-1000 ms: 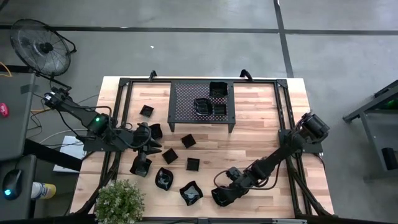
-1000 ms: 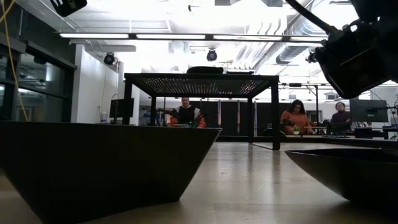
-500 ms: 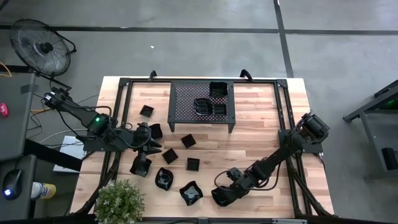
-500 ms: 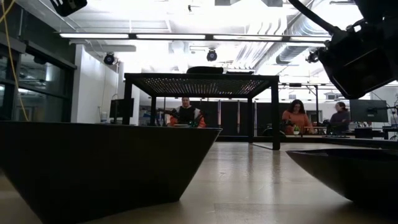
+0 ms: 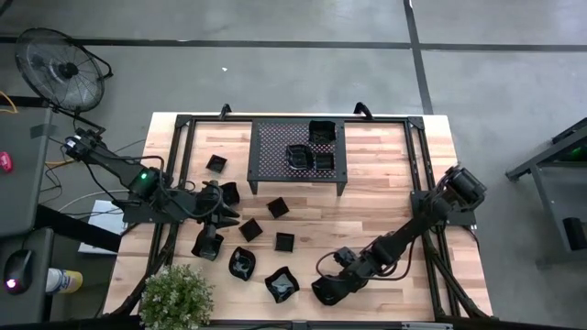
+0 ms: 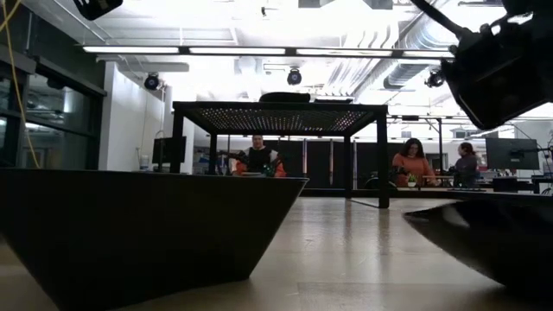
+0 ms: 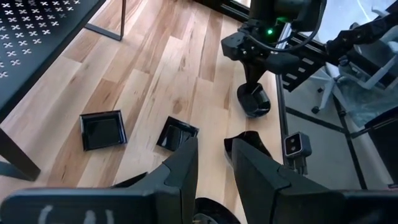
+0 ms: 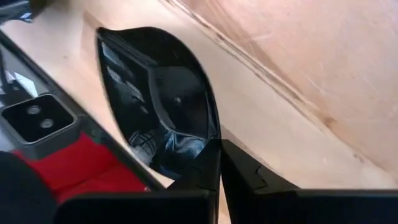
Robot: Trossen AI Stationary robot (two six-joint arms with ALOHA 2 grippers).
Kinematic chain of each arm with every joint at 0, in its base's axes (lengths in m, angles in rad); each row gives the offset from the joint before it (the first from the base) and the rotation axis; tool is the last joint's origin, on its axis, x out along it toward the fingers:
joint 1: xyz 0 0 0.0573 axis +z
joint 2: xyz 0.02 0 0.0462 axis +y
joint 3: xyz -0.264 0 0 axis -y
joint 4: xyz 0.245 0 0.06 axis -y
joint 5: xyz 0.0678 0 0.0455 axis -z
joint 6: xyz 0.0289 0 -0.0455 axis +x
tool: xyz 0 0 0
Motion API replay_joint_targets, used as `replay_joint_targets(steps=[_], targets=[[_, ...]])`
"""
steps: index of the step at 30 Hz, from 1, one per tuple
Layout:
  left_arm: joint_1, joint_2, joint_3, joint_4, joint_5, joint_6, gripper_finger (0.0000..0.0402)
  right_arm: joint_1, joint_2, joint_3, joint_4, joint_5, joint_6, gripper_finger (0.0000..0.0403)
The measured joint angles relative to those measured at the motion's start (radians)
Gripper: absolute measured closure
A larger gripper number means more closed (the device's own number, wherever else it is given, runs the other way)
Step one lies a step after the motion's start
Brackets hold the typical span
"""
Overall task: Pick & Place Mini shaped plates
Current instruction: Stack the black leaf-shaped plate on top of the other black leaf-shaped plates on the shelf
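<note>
Several small glossy black plates lie on the wooden table: square ones (image 5: 278,207) (image 5: 284,242) and wavy-rimmed ones (image 5: 242,264) (image 5: 282,284). A few more (image 5: 298,156) sit on the perforated rack (image 5: 275,147). Near the table's near edge my right gripper (image 5: 328,282) is shut on a round wavy plate (image 8: 155,106). At the table's left, my left gripper (image 7: 213,155) hangs above the wood. Its fingers stand a narrow gap apart, with nothing between them. My right gripper pinches the wavy plate's rim (image 8: 210,144) between its two fingers, one on the hollow side and one outside. The fingers slant down from the table's far right. In the low view the plate (image 6: 492,242) sits tilted. Whether it is clear of the table I cannot tell.
A potted plant (image 5: 174,298) stands at the near left corner. A black metal frame (image 5: 417,183) runs along the table's sides. The low-view camera (image 8: 34,118) sits right beside the held plate. People sit in the room beyond the table (image 6: 259,160).
In the low view the plate under my right gripper has tipped: its rim lay level a second ago and now slopes. My left arm has kept still.
</note>
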Motion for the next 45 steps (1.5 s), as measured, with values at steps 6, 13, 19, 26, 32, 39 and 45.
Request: replay_joint_targets(steps=[6,13,19,26,32,39,45], targets=[[0.002,0.000,0.000,0.010,0.000,0.000,0.0305,0.000,-0.057,0.000,-0.056,0.051,0.001,0.0401],[0.002,0.000,0.000,0.042,-0.002,-0.003,0.0305,0.000,-0.175,0.000,-0.207,0.162,0.001,0.0402],[0.002,0.000,0.000,0.075,-0.053,0.000,0.0305,-0.001,-0.312,0.000,-0.372,0.362,-0.042,0.0402],[0.002,0.005,0.000,0.166,-0.170,0.015,0.0305,-0.042,-0.441,0.000,-0.472,0.614,-0.201,0.0402],[0.002,0.034,0.000,0.272,-0.288,0.075,0.0305,-0.102,-0.494,0.000,-0.451,0.768,-0.397,0.0403],[0.002,0.120,0.000,0.414,-0.461,0.181,0.0305,-0.152,-0.494,0.000,-0.284,0.942,-0.664,0.0403],[0.002,0.198,0.000,0.499,-0.646,0.210,0.0305,-0.178,-0.494,0.000,-0.101,1.099,-0.948,0.0403]])
